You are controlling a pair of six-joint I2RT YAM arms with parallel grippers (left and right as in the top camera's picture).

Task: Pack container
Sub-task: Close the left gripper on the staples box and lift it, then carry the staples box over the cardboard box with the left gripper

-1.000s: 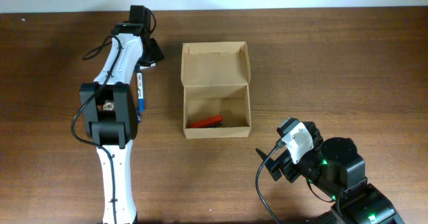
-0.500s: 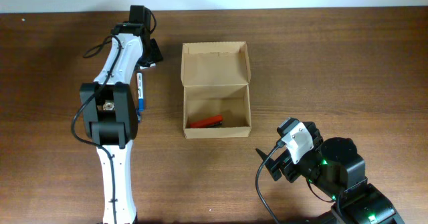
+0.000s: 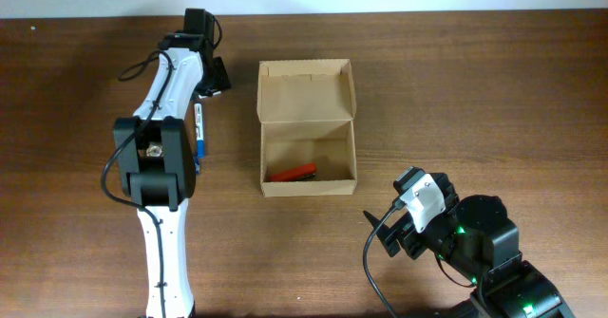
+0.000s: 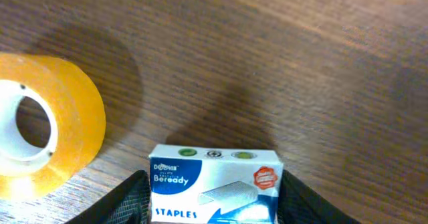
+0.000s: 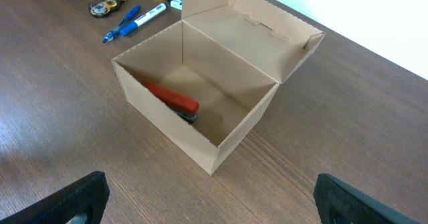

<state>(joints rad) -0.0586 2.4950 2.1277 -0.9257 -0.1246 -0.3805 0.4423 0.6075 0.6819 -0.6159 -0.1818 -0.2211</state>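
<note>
The container (image 3: 309, 187) is an open brown cardboard box at mid-table with its flap lid standing back; it also shows in the right wrist view (image 5: 167, 127). A red stapler (image 3: 293, 174) lies inside it (image 5: 172, 98). My left gripper (image 3: 211, 79) is at the far left of the box. In the left wrist view its two fingers (image 4: 214, 200) are closing on both sides of a blue-and-white staples box (image 4: 214, 184). A yellow tape roll (image 4: 40, 127) lies just left of it. My right gripper (image 5: 214, 204) is open and empty, near the container's front right corner.
A blue-capped white pen (image 3: 199, 133) lies left of the container beside the left arm. In the right wrist view, pens (image 5: 134, 20) and a small round metal item (image 5: 105, 7) lie beyond the container. The table's far edge runs behind the lid.
</note>
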